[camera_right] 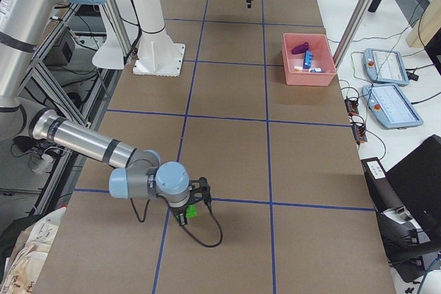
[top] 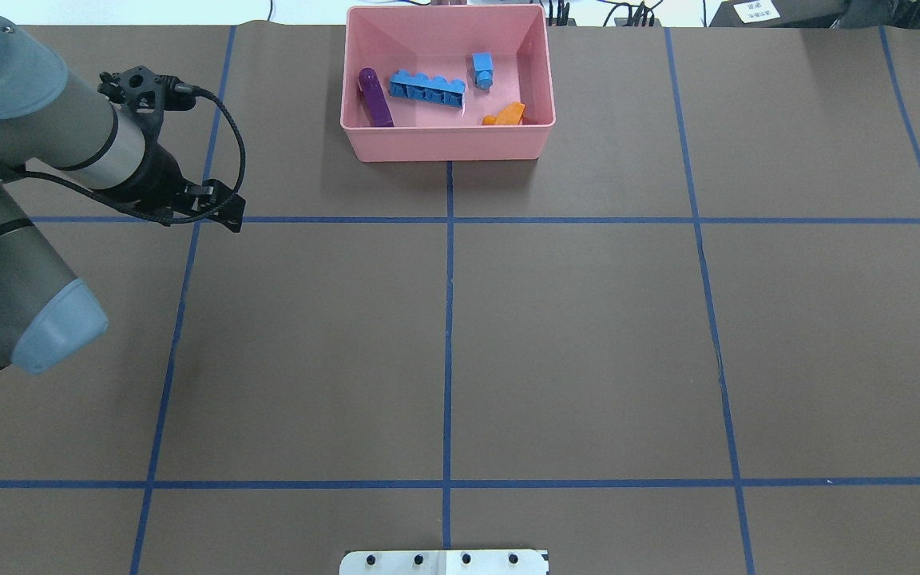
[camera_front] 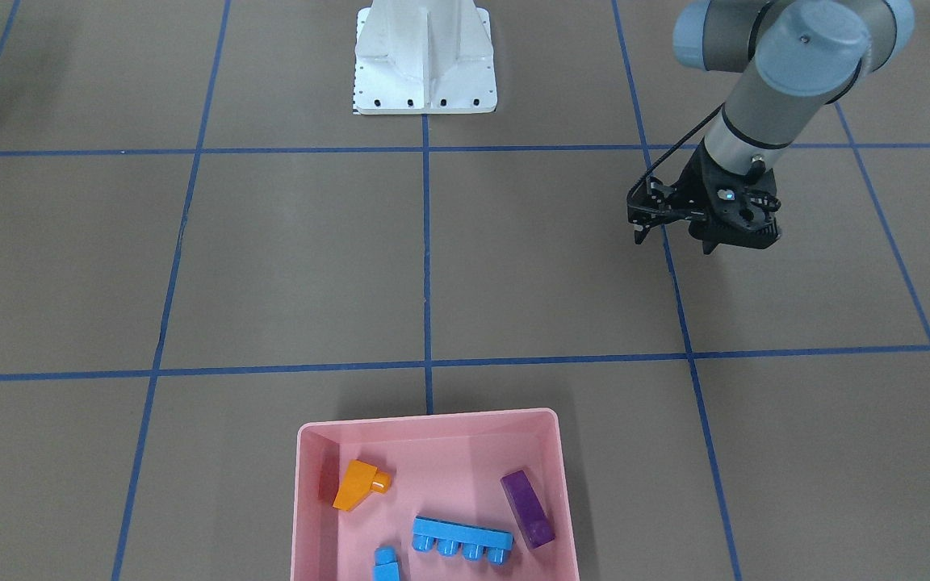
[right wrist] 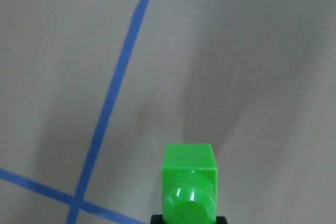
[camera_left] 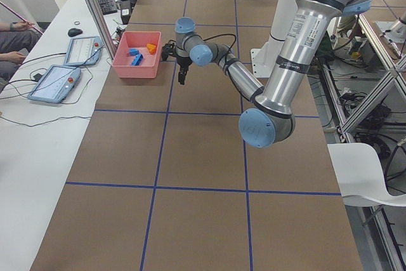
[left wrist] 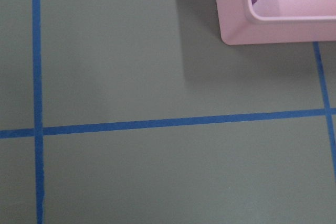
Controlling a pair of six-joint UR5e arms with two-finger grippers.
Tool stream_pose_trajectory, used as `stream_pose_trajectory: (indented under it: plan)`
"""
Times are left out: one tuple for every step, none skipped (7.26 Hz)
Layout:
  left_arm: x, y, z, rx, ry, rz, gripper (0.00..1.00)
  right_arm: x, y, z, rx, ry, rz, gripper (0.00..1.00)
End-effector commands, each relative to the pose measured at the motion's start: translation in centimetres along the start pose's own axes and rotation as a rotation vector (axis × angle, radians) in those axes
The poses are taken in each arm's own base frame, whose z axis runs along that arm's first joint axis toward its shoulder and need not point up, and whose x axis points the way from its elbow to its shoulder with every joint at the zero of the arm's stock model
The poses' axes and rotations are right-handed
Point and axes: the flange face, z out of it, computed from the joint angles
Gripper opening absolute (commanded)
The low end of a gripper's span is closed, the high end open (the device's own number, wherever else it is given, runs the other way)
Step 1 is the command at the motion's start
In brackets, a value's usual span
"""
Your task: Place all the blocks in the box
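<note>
Green and shiny, the green brick [right wrist: 188, 187] shows one round stud to the right wrist camera. It sits pinched in the right gripper [camera_right: 184, 215], low over the tabletop [camera_front: 287, 266] and far from the pink box [camera_front: 433, 421]. Inside that box lie the orange brick [camera_front: 358, 484], purple brick [camera_front: 528, 508], long blue brick [camera_front: 461, 539] and tiny blue brick [camera_front: 386, 563]. The left gripper [camera_front: 673, 240] hangs wide apart, holding nothing. Letters on the left arm [camera_left: 288, 61] are too small to read.

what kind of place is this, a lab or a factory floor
Probably a robotics research lab: a robot arm works at a table gridded with blue tape, teach pendants lie on the side desk, and aluminium framing surrounds it.
</note>
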Motion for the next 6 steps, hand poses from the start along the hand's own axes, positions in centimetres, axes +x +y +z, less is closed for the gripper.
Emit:
stream_pose_trajectory:
  plan:
    - [-7.6, 1.7, -1.3, -0.020, -0.069, 0.138, 1.00, -6.6, -14.1, -10.7, -0.023, -0.007, 0.072, 0.00]
    - [-11.8, 1.9, -2.2, -0.022, -0.100, 0.185, 1.00, -8.8, -19.4, -14.1, 0.012, 0.000, 0.145, 0.00]
    - [-15.1, 2.0, -3.4, -0.027, -0.087, 0.174, 1.00, -10.8, -23.4, -16.0, 0.048, -0.006, 0.212, 0.00]
    - [-19.2, 3.2, -4.7, -0.041, -0.057, 0.184, 1.00, -14.3, -27.4, -16.5, 0.057, -0.043, 0.235, 0.00]
    - [-23.8, 4.5, -6.1, -0.036, -0.064, 0.216, 1.00, -18.5, -31.3, -16.9, 0.058, -0.066, 0.263, 0.00]
    - [-27.5, 5.8, -6.3, -0.049, -0.083, 0.217, 1.00, -22.9, -36.0, -18.1, 0.071, -0.080, 0.298, 0.00]
